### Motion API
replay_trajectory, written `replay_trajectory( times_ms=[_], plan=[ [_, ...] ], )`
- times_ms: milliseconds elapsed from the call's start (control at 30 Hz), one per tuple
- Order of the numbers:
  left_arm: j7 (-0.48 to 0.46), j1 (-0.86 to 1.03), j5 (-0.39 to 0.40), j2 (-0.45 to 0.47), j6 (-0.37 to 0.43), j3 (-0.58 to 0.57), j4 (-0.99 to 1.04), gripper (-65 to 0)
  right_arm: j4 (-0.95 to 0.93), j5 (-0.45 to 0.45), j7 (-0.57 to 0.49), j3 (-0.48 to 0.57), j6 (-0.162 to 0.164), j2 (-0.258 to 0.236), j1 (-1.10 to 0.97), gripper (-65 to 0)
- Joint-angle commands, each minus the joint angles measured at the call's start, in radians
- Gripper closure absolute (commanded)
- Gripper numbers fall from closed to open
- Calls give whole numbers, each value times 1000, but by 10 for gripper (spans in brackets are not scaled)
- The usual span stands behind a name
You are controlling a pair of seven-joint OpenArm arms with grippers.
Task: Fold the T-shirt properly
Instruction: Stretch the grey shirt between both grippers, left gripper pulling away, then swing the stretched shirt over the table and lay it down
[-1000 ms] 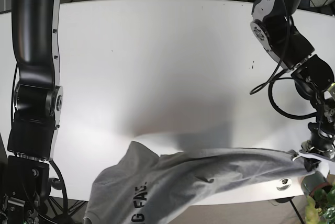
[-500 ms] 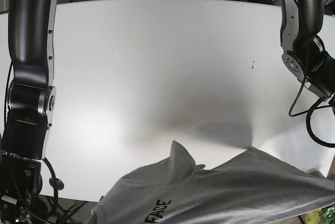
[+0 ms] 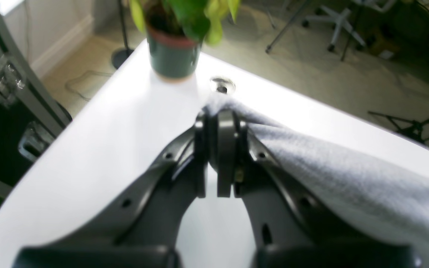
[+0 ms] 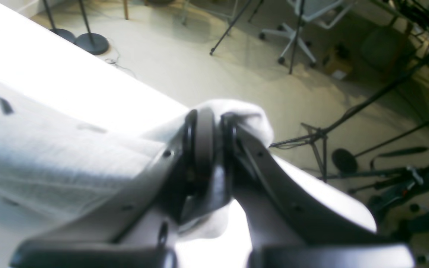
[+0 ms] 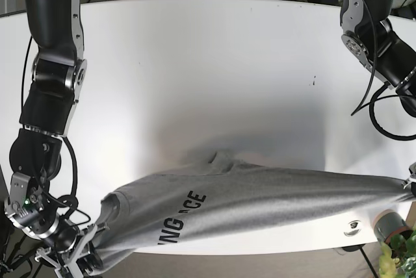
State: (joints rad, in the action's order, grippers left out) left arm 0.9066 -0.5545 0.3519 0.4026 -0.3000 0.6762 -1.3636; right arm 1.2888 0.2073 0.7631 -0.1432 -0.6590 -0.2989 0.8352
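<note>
The grey T-shirt [image 5: 260, 193] with black lettering hangs stretched in a wide band over the front part of the white table [image 5: 195, 83]. My left gripper [image 5: 411, 186] is at the base view's far right edge and is shut on one end of the cloth. In the left wrist view, the left gripper [image 3: 217, 119] pinches a grey fold of the T-shirt [image 3: 330, 167]. My right gripper [image 5: 97, 242] is low at the front left, shut on the other end. The right wrist view shows the right gripper [image 4: 214, 119] clamped on a bunched corner of the T-shirt [image 4: 50, 149].
A potted plant [image 5: 390, 226] stands at the table's front right corner, close to my left gripper, and its pot [image 3: 173, 56] shows in the left wrist view. A round metal grommet [image 5: 353, 227] sits in the table beside it. A black case [image 3: 6, 104] stands off the table's side.
The T-shirt has been drawn out sideways from a slack span held up between the grippers into a taut band. The right arm has swung down to the front left, and its gripper now shows there.
</note>
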Motion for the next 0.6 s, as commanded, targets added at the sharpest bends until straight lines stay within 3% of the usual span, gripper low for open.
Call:
replay_trajectory(
  times_ms=[0,567],
  plan=[
    [-33,12,32,20,-1,3,-18,0,85,8,-17,-28,8,-12,-1,0],
    [-33,466,171,17,-5,86,-124,0,453,8,143,-240,5,80,-452,0]
  ],
)
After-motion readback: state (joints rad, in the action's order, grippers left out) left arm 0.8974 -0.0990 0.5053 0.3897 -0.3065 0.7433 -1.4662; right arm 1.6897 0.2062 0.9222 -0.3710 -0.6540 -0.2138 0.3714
